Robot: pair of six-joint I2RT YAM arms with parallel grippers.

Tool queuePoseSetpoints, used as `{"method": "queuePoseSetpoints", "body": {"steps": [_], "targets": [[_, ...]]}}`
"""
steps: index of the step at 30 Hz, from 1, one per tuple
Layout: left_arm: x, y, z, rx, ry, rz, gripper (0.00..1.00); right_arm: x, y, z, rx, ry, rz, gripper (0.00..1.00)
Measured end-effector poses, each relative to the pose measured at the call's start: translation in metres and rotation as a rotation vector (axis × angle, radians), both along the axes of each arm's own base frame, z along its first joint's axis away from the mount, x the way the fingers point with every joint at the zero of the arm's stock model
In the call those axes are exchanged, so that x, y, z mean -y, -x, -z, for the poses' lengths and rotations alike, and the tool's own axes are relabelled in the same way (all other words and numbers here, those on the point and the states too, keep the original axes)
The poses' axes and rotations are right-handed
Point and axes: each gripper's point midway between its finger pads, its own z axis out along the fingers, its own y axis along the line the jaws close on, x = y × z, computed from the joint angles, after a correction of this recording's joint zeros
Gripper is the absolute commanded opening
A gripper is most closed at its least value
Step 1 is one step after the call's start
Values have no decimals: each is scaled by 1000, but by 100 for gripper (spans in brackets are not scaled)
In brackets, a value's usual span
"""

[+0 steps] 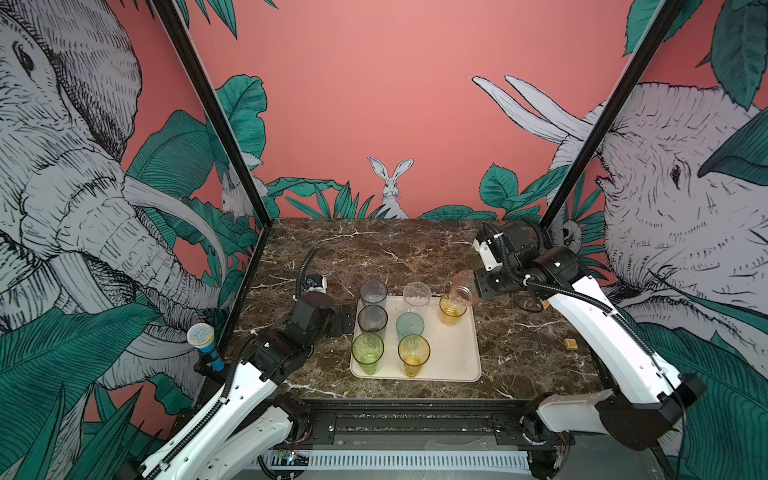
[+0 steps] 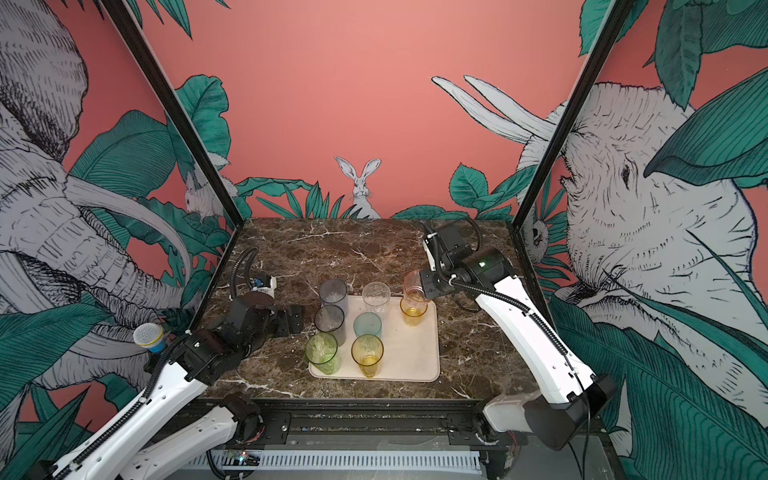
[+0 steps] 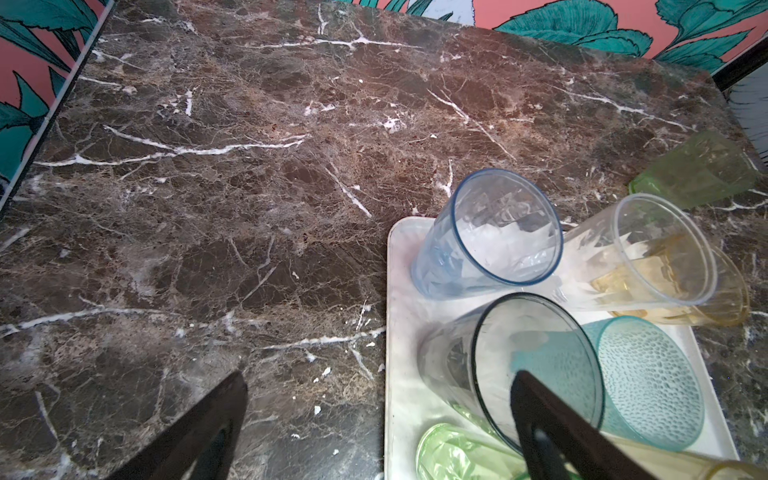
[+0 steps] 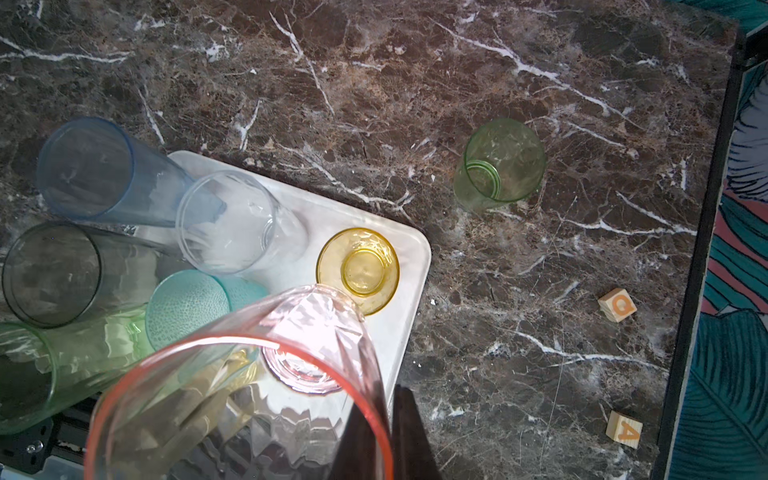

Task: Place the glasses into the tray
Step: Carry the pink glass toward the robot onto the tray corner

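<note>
The right pincer (image 1: 478, 291) was clamped on the rim of the pink glass (image 1: 464, 288), held tilted just above the amber glass (image 1: 452, 309) at the far right corner of the tray (image 1: 457, 357), while the left pincer (image 1: 341, 320) rested wide open beside the tray's left edge. To land well, the pink glass likely needed levelling and moving over the bare strip of tray nearer the front, clear of its neighbours. The worktop (image 1: 374, 249) was dark brown marble with white veins, a short green glass (image 4: 498, 164) standing on it apart from the tray, enclosed by pink jungle wallpaper (image 1: 415, 104).
</note>
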Motion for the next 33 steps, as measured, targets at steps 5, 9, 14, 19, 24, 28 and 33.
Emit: {"method": "queuePoseSetpoints", "body": {"steps": [5, 9, 14, 19, 24, 28, 33], "targets": [[0, 1, 2, -7, 2, 1, 99, 0, 27, 16, -35, 5, -7, 0], [1, 1, 3, -8, 3, 3, 99, -1, 44, 30, -59, 8, -10, 0], [1, 1, 3, -8, 4, 3, 99, 3, 62, 53, -85, 15, 2, 0], [1, 1, 6, -16, 3, 4, 99, 3, 72, 76, -96, 28, 11, 0], [1, 1, 7, -19, 0, 3, 99, -1, 78, 97, -98, 34, 13, 0], [2, 0, 8, -20, 0, 4, 99, -3, 81, 115, -107, 42, 16, 0], [3, -1, 9, -25, -3, 4, 99, -5, 82, 136, -123, 47, 29, 0]]}}
